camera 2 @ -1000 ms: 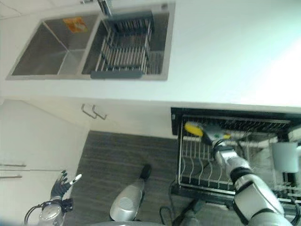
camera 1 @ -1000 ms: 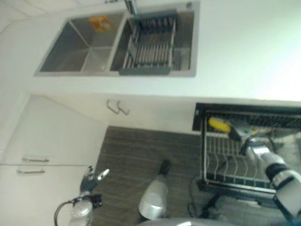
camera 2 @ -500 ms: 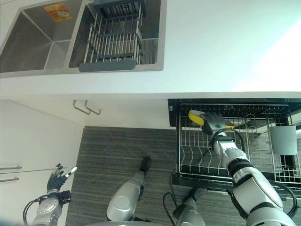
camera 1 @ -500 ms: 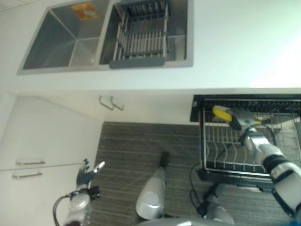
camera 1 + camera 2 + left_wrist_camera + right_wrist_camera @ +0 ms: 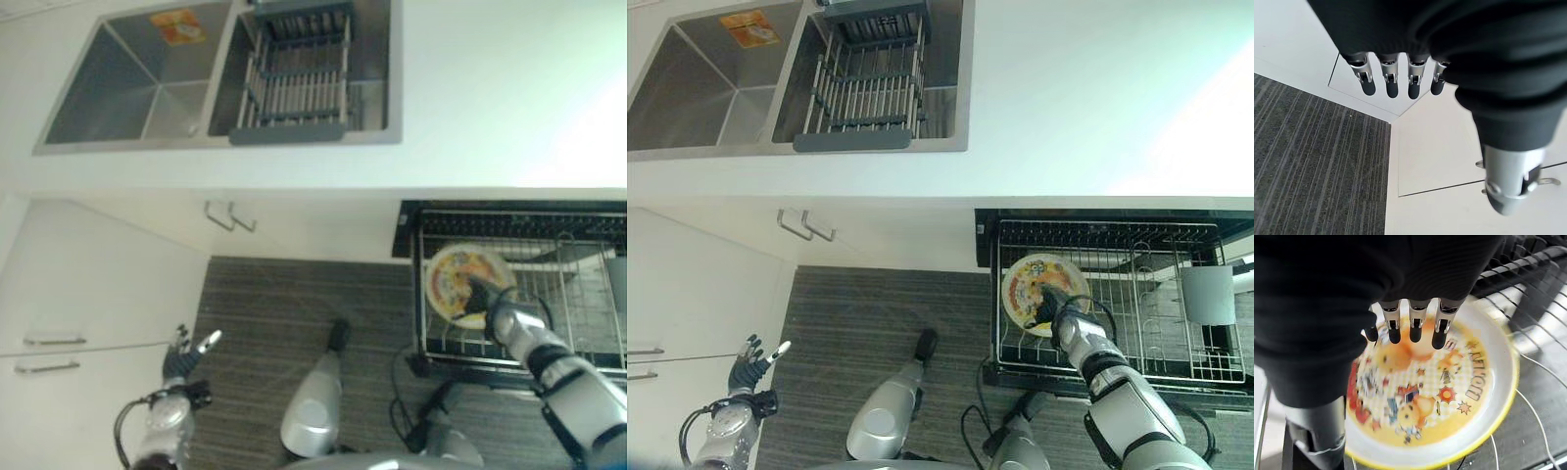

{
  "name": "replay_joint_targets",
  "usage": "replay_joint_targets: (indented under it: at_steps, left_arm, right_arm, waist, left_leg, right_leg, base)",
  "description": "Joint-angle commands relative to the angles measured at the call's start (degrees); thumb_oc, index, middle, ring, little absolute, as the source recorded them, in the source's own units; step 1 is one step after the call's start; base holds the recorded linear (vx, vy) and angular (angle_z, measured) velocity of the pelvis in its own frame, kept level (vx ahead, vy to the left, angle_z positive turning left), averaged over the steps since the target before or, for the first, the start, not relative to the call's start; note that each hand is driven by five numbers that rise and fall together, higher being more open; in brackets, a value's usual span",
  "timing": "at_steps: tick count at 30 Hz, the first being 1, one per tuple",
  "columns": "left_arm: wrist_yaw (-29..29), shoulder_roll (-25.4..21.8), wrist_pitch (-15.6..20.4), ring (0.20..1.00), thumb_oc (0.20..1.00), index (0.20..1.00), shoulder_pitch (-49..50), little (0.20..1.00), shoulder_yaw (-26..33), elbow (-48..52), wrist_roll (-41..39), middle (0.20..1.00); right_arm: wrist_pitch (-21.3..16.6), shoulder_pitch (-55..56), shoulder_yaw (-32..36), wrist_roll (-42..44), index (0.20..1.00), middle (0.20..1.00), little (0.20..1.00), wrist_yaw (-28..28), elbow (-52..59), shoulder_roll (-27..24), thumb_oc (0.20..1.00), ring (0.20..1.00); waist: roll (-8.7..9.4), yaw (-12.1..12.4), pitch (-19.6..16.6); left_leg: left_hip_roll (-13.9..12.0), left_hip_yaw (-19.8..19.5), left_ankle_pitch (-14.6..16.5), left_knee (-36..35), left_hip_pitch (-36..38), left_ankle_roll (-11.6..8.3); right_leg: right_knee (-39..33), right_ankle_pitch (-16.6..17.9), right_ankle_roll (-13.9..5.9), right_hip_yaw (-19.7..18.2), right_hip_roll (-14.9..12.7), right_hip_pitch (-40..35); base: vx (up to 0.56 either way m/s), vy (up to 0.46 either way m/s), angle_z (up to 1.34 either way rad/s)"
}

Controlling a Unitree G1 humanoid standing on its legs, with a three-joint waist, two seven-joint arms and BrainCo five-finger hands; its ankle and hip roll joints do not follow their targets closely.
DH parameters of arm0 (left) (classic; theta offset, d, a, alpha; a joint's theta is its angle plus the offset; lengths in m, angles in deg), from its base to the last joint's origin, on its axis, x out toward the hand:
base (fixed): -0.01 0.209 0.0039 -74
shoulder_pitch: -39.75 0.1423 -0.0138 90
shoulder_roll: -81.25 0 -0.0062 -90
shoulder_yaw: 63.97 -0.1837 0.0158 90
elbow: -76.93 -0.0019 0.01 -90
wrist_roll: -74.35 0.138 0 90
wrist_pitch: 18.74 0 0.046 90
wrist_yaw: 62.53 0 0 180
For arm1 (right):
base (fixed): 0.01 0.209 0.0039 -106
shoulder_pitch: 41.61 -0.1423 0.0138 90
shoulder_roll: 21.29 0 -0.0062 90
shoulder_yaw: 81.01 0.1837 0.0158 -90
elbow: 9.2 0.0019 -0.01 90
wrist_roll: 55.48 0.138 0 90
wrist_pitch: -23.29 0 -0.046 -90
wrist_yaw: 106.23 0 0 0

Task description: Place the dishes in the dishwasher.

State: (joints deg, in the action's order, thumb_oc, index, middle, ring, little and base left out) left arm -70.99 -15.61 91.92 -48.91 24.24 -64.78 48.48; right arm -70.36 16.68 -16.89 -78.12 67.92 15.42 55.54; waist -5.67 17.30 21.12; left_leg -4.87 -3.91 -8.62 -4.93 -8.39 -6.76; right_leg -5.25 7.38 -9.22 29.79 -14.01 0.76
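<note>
A yellow-rimmed plate (image 5: 1036,286) with a cartoon print lies face up, tilted on the tines at the left end of the pulled-out dishwasher rack (image 5: 1136,284). My right hand (image 5: 1060,315) hovers over the plate's middle. In the right wrist view its fingers (image 5: 1416,327) hang straight over the plate's face (image 5: 1459,382), with the thumb held apart, so the hand is open. My left hand (image 5: 748,373) hangs low at the left beside the white cabinets, open and holding nothing, its fingers (image 5: 1391,84) relaxed.
A grey cup (image 5: 1207,294) stands at the rack's right end. On the white counter above, a double sink (image 5: 696,93) holds a wire drying rack (image 5: 867,83). Cabinet handles (image 5: 808,227) jut out below the counter. Grey striped floor lies between cabinets and dishwasher.
The plate, held on edge at the rack's back left, has come down and now lies face up in the rack. My right hand has drawn nearer and opened. The left hand stays put.
</note>
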Motion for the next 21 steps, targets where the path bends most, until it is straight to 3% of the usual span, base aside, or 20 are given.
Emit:
replay_joint_targets:
  at_steps: [1,3,4,8,11,17,21]
  left_arm:
    - [-1.2,-1.7,0.6,1.000,1.000,1.000,-3.1,1.000,-1.3,-1.8,1.2,1.000]
    - [-1.6,-1.6,-0.1,1.000,1.000,1.000,-2.9,1.000,-1.5,-1.5,0.8,1.000]
    - [-1.5,-1.3,-0.3,1.000,1.000,1.000,-2.5,1.000,-1.2,-1.9,0.8,1.000]
    - [-0.6,-1.0,-0.3,1.000,1.000,1.000,-1.5,1.000,-0.7,-2.3,0.7,1.000]
    - [0.0,-0.5,-0.7,1.000,1.000,1.000,-0.2,1.000,-0.1,-2.4,0.4,1.000]
    - [0.1,-0.3,-2.9,1.000,1.000,1.000,1.7,1.000,2.2,-1.2,-0.4,1.000]
    - [-1.3,0.4,-3.9,1.000,1.000,1.000,4.8,1.000,6.3,0.1,0.5,1.000]
  right_arm:
    - [0.6,-2.3,-2.8,6.6,1.000,1.000,1.000,0.7,-1.2,-1.2,1.000,1.000]
    - [0.5,-2.3,0.2,15.5,1.000,1.000,1.000,2.0,-1.0,-1.7,1.000,1.000]
    - [1.1,-2.4,4.2,24.1,1.000,1.000,1.000,4.7,-0.8,-2.1,1.000,1.000]
    - [1.0,-2.5,9.0,33.2,1.000,1.000,1.000,9.0,-0.5,-3.2,1.000,1.000]
    - [3.5,-2.5,13.0,39.2,1.000,1.000,1.000,12.6,1.9,-4.8,1.000,1.000]
    - [11.1,2.8,16.5,42.2,1.000,1.000,1.000,15.1,13.0,-6.7,1.000,1.000]
    - [16.0,15.3,21.1,44.7,1.000,1.000,1.000,13.0,32.6,-6.6,1.000,1.000]
  waist:
    - [0.26,0.3,-0.4]
    - [0.45,-0.3,-0.7]
    - [0.58,-0.8,-0.9]
    - [0.83,-1.4,-1.2]
    - [1.86,-2.6,-2.0]
    - [4.67,-5.0,-3.1]
    - [8.34,-8.6,-4.6]
  left_leg:
    - [2.2,4.9,5.4,-0.1,0.2,1.52]
    - [1.9,5.4,5.6,-0.1,0.9,1.52]
    - [1.7,5.7,5.8,-0.1,1.5,1.52]
    - [1.4,6.1,6.1,-0.1,2.2,1.48]
    - [1.0,6.9,6.3,-0.1,2.9,1.49]
    - [-0.2,9.0,7.0,-0.1,4.9,1.43]
    - [-1.8,11.5,7.8,-0.1,7.1,1.49]
  right_leg:
    - [4.5,-4.8,-2.16,-1.7,-1.4,0.6]
    - [4.6,-4.8,-2.08,-2.1,-1.4,0.6]
    - [4.8,-4.8,-1.90,-2.6,-1.3,0.5]
    - [5.1,-5.0,-1.60,-3.3,-1.0,0.5]
    - [5.1,-4.9,-1.34,-4.4,-0.7,0.6]
    - [5.2,-4.8,-1.36,-6.1,0.2,-0.1]
    - [4.4,-4.3,-1.65,-8.3,1.8,-1.5]
  base:
    - [0.08,0.029,0.01]
    - [0.08,0.065,0.00]
    - [0.08,0.077,-0.01]
    - [0.05,0.055,-0.11]
    - [0.05,0.065,-0.05]
    - [0.07,0.036,-0.17]
    - [0.09,-0.043,-0.41]
